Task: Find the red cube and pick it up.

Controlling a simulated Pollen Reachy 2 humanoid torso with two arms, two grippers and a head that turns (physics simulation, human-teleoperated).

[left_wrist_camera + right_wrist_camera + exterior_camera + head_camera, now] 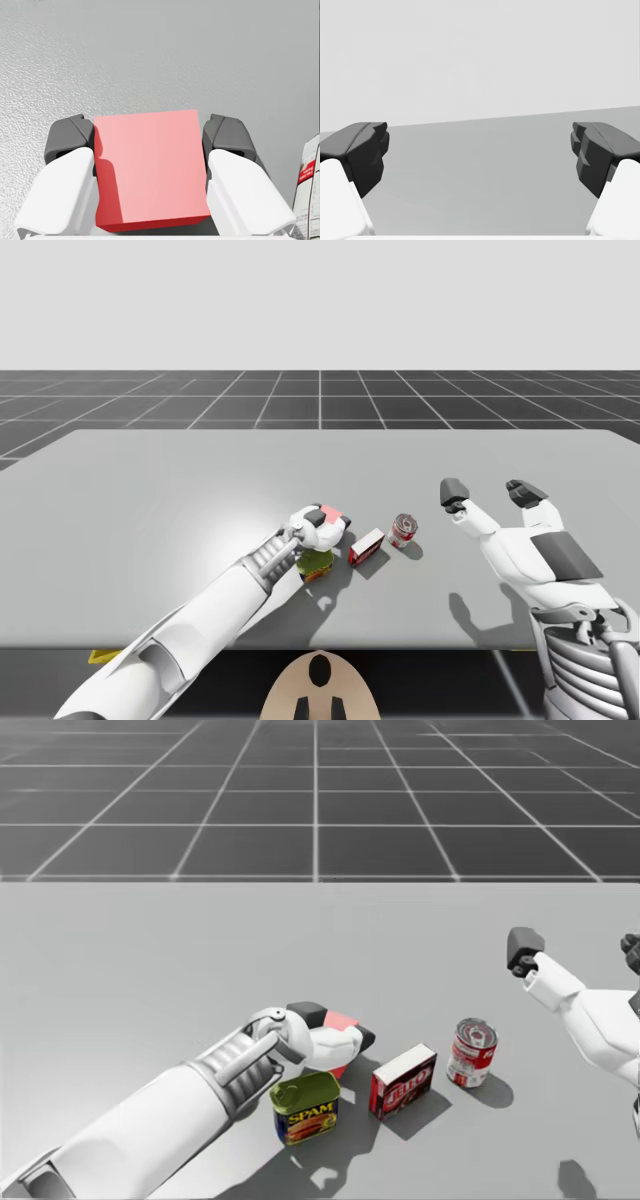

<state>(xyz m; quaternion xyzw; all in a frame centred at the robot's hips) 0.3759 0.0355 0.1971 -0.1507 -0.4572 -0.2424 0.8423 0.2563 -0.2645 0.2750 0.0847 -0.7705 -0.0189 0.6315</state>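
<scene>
Grey table, red cube pinched in my left gripper

Grey tabletop spans the high view from edge to edge, with a dark gridded floor behind it across the middle of the frame. My left arm comes in from the lower left and reaches to the frame's middle. My right arm stands at the lower right, its right gripper raised over bare table with fingers spread wide and nothing between them. At lower centre in the head view, three groceries sit in a row: a green-and-yellow rectangular tin just beside the left wrist, a red box to its right, then a red-and-white round can. Smallest of all, the cube sits just above the tin in that frame, with both dark pads pressed to its opposite sides. In the left wrist view the box's edge shows beside one finger. Whether the cube is off the table I cannot tell
</scene>
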